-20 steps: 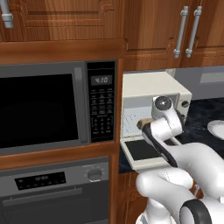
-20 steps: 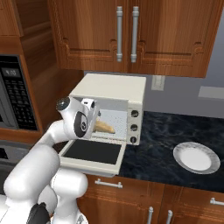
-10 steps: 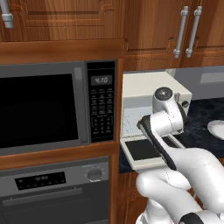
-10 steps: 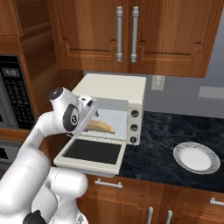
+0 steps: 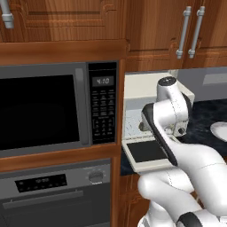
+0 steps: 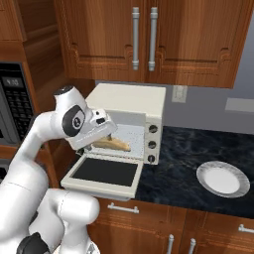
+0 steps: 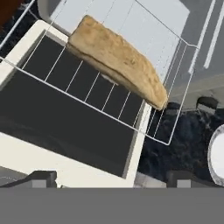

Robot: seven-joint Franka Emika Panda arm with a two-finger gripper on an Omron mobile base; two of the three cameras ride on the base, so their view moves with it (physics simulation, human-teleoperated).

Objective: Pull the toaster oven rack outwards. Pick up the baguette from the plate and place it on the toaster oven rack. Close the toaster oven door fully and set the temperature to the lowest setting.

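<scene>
Two finger tips of the gripper (image 7: 111,177) stand wide, holding nothing. At 12 o'clock from them the baguette (image 7: 118,60) lies on the toaster oven rack (image 7: 175,109), pulled out over the toaster oven door (image 6: 104,172). Next, I think, push the rack in (door cannot shut otherwise); room is free toward the plate (image 6: 222,179) at 3 o'clock

Light: even, soft, rendered; no single source evident.
Brightness: moderate; wood cabinets (image 6: 149,44) warm, countertop (image 6: 198,149) dark.
Shadows: faint, soft shade inside the toaster oven (image 6: 134,124) cavity; the baguette (image 7: 118,61) casts little shadow.
Glare: none; the microwave (image 5: 40,111) glass stays flat black.
Sharpness: base views coarse, edges slightly soft; hand view crisper, thin rack (image 7: 105,100) wires clear.
Distortion: none evident at the edges.
</scene>
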